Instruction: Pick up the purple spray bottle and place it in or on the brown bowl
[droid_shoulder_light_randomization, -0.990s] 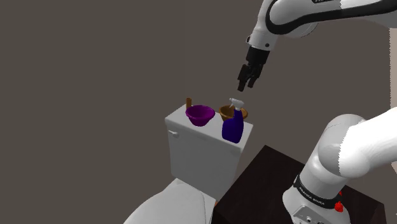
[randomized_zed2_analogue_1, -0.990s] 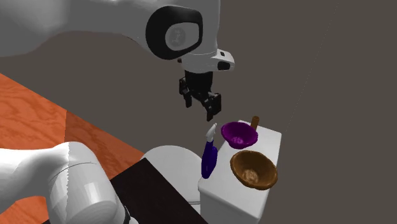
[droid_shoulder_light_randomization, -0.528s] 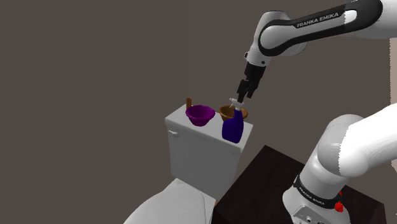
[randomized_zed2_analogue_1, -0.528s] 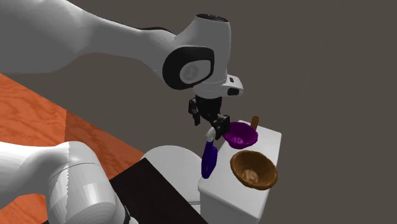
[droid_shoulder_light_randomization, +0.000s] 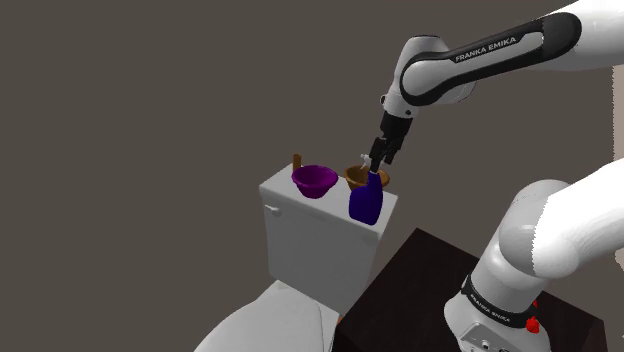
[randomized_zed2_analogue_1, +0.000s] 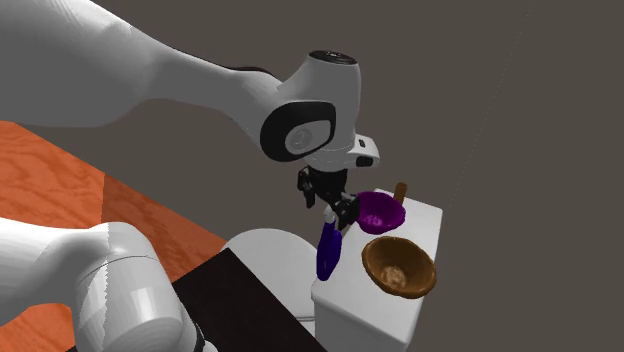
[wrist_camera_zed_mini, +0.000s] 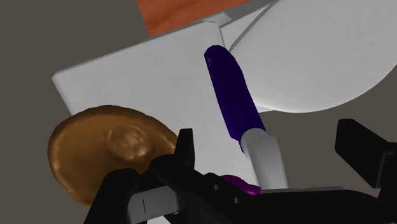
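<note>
A purple spray bottle (droid_shoulder_light_randomization: 366, 200) with a white spray head stands upright on the white toilet tank lid (droid_shoulder_light_randomization: 300, 200); it also shows in the second exterior view (randomized_zed2_analogue_1: 327, 250). The brown bowl (droid_shoulder_light_randomization: 355, 178) sits just behind it, and appears larger in the second exterior view (randomized_zed2_analogue_1: 399, 267). My gripper (droid_shoulder_light_randomization: 378, 160) hangs right at the bottle's head, open. In the wrist view the white head and purple body (wrist_camera_zed_mini: 232, 98) lie between the fingers (wrist_camera_zed_mini: 184, 149), which stand apart without touching it. The brown bowl (wrist_camera_zed_mini: 105, 143) lies beside the gripper (wrist_camera_zed_mini: 266, 137).
A purple bowl (droid_shoulder_light_randomization: 314, 181), with a separate brown object behind it, stands on the tank lid next to the brown bowl. The toilet seat (droid_shoulder_light_randomization: 260, 325) lies below the tank. My dark stand (droid_shoulder_light_randomization: 420, 290) is close by. A grey wall rises behind.
The gripper has come down and toward the tank, from well above the bottle to level with its spray head. The bottle and bowls have not moved.
</note>
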